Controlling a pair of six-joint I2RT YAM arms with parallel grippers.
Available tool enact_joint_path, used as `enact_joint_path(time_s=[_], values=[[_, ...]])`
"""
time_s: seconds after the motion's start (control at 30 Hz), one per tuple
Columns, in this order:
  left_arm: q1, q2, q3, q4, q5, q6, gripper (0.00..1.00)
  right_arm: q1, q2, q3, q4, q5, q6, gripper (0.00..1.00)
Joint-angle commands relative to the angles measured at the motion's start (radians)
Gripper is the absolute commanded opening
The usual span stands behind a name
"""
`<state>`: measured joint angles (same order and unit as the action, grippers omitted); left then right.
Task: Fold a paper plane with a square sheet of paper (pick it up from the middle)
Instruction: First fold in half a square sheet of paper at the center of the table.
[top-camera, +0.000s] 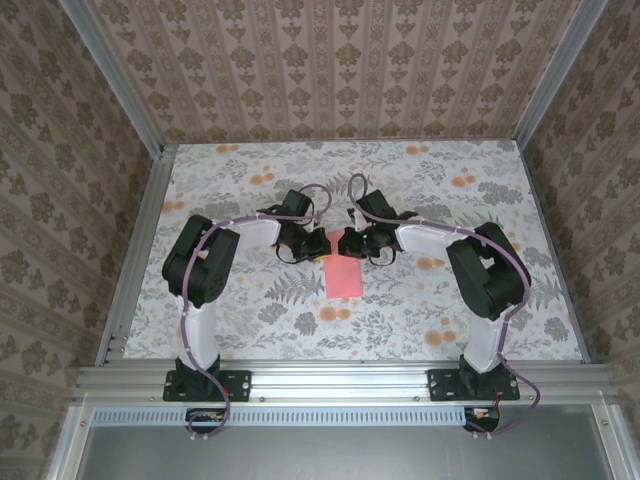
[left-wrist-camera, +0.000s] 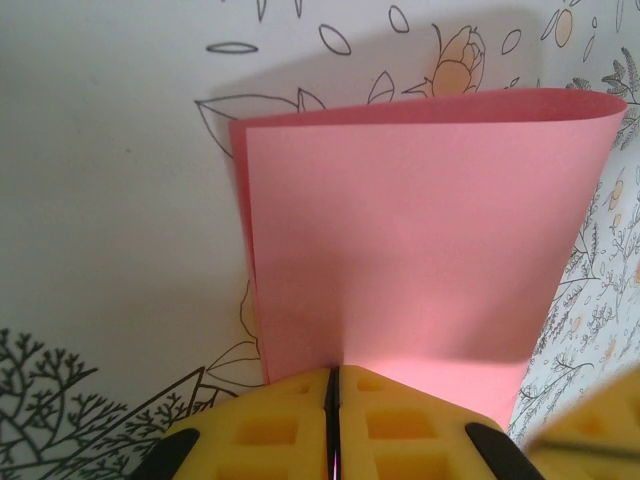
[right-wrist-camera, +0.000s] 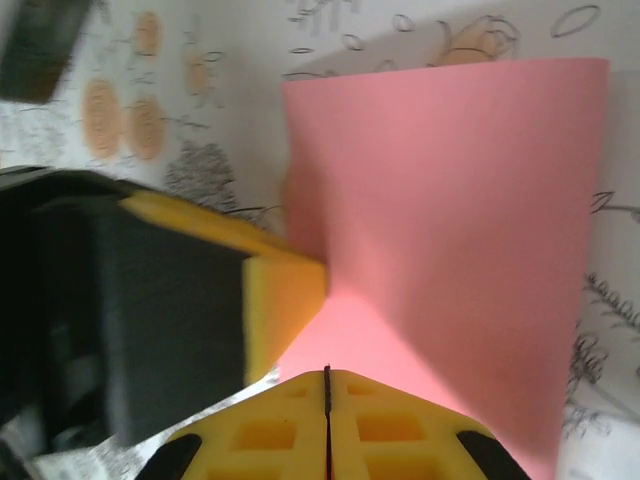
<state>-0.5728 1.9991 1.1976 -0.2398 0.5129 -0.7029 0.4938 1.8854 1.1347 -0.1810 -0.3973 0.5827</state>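
The square sheet of paper (top-camera: 343, 277), salmon pink, is folded over on itself into a narrow rectangle at the table's middle. Its rounded fold lies at the right side in the left wrist view (left-wrist-camera: 420, 230). My left gripper (top-camera: 318, 245) (left-wrist-camera: 333, 372) is shut on the sheet's near edge, its yellow pads pressed together. Right beside it, my right gripper (top-camera: 350, 243) (right-wrist-camera: 327, 370) is also shut, with the pink sheet (right-wrist-camera: 450, 200) running up to its tips. One of the left gripper's pads (right-wrist-camera: 285, 300) touches the sheet at the left of the right wrist view.
A flower-printed cloth (top-camera: 250, 310) covers the table. Aluminium rails (top-camera: 135, 250) and patterned walls close it in on three sides. Both arms reach inward, wrists nearly touching above the sheet's far end.
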Motion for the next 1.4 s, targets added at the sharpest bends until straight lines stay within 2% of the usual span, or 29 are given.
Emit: enact_joint_path(time_s=[0.0,0.27,0.47,0.57,1.0,1.23,1.37], values=[[-0.009,0.084,-0.041,-0.125,-0.07,0.023,0.1,-0.022,0.046,0.021,0.051,0.022,0.014,0.09],[-0.009,0.086,-0.046,-0.134,-0.071,0.028,0.1,-0.055,0.109,-0.035,0.098,0.024,0.049,0.09],[-0.009,0.088,-0.045,-0.139,-0.073,0.032,0.1,-0.058,0.031,0.002,0.089,-0.031,0.046,0.1],[-0.009,0.089,-0.044,-0.139,-0.073,0.03,0.1,-0.063,0.043,0.026,0.098,-0.045,0.047,0.1],[-0.009,0.084,-0.049,-0.144,-0.073,0.036,0.1,-0.095,0.159,0.029,0.111,0.026,0.056,0.09],[-0.01,0.079,-0.057,-0.139,-0.074,0.034,0.1,-0.094,0.101,0.078,0.099,-0.001,0.055,0.1],[-0.01,0.081,-0.056,-0.138,-0.074,0.035,0.1,-0.095,0.135,0.117,0.096,0.007,0.056,0.1]])
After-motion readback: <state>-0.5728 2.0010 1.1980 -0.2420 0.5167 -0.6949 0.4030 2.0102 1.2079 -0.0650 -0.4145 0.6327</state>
